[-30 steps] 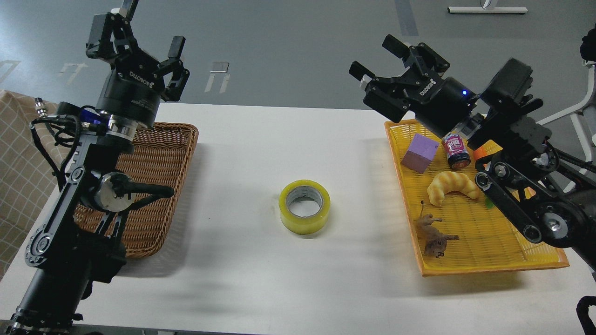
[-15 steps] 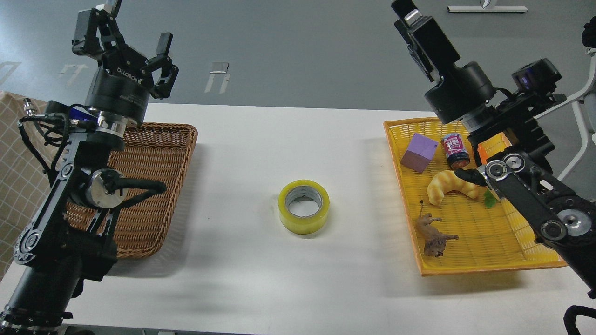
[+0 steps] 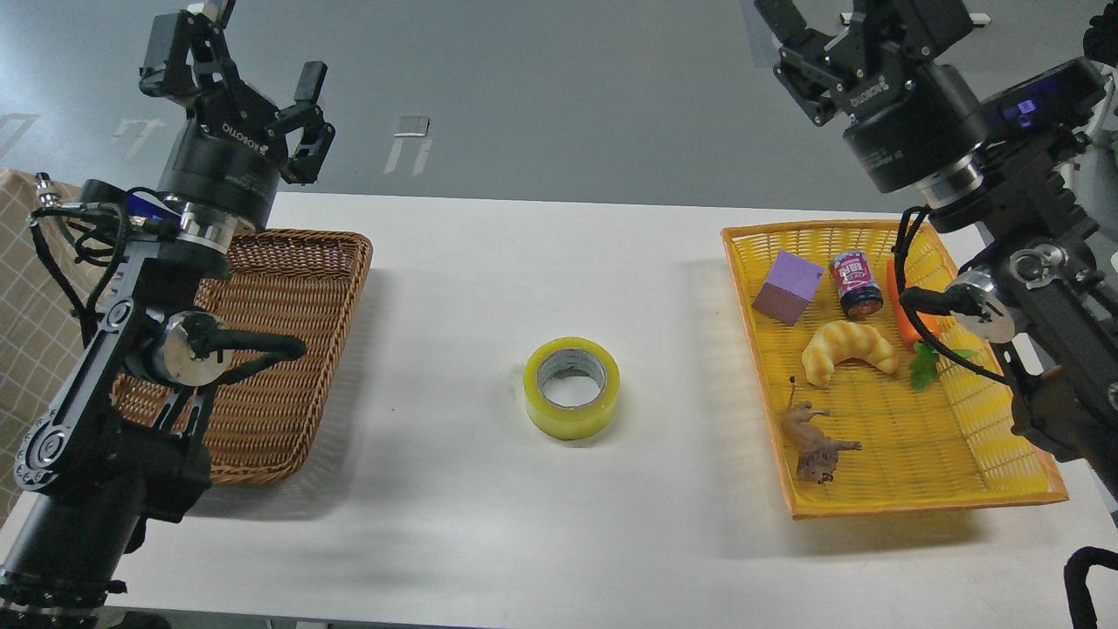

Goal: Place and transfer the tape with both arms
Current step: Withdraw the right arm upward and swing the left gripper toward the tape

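Note:
The tape, a wide yellow roll with a grey-white core, lies flat on the white table at its middle, touched by nothing. My left gripper is raised high above the far end of the wicker basket, open and empty, well left of the tape. My right gripper is raised at the top right, above the far edge of the yellow tray. Its fingers are spread and empty, and their tips are cut off by the view's top edge.
A brown wicker basket stands at the left under my left arm. A yellow tray at the right holds a purple cube, a can, a croissant, a carrot and a toy animal.
My right arm has swung up and to the right, off the tray's far end, uncovering the carrot. My left arm has shifted slightly left. The tape has not moved.

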### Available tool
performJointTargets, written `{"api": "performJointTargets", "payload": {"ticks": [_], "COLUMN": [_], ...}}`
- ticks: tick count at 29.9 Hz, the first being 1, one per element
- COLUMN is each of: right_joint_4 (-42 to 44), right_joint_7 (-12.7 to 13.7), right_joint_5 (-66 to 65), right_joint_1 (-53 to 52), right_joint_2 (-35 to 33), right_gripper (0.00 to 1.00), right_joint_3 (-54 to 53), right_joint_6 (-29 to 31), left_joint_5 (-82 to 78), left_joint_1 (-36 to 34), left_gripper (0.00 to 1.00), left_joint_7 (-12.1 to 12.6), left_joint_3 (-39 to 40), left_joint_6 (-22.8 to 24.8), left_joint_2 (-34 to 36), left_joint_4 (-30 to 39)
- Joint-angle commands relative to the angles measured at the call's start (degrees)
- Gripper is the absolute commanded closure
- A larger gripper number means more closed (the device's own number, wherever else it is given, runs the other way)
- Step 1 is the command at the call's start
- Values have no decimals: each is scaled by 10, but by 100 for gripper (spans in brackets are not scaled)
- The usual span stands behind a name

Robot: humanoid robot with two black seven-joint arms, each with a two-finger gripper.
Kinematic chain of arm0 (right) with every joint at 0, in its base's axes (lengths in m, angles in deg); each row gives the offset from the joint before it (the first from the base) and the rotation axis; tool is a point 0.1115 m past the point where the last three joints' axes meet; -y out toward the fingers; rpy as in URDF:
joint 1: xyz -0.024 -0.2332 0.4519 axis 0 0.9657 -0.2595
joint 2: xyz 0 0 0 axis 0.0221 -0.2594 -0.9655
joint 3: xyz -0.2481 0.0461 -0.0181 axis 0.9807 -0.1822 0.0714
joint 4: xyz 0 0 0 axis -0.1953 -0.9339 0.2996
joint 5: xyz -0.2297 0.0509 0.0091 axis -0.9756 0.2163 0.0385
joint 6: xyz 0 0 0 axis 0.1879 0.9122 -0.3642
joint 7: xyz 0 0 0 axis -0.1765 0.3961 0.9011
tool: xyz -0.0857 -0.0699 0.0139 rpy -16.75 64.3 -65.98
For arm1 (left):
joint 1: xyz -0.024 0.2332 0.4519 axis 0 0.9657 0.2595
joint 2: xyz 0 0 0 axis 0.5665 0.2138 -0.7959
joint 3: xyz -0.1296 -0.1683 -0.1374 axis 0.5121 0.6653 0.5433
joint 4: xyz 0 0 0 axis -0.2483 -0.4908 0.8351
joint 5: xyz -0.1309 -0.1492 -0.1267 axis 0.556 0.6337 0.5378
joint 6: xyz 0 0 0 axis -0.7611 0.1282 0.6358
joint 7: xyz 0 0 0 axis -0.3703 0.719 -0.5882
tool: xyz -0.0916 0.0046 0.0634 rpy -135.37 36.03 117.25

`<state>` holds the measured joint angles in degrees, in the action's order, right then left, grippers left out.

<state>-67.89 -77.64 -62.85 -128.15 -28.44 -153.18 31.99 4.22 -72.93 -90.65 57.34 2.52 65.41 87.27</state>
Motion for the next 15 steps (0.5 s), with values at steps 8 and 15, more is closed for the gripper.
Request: {"api": "performJointTargets", "payload": {"ticks": [8,15], "right_joint_4": [4,-1], "right_joint_7": [0,0], "right_joint_5": [5,5], "right_joint_1": [-8,-10], "right_joint_2": [2,0], "right_gripper": [0,0], "right_joint_3": [-17,-31], "right_joint_6": [5,6], "left_joint_5": [-156,-348], "left_joint_1": [-28,-60], "left_gripper": [1,1], "left_joint_7": [12,9], "left_joint_3": [-80,-175], "left_joint_6": [-4,1], "left_joint_2": [64,101], "left_joint_4": [5,5]}}
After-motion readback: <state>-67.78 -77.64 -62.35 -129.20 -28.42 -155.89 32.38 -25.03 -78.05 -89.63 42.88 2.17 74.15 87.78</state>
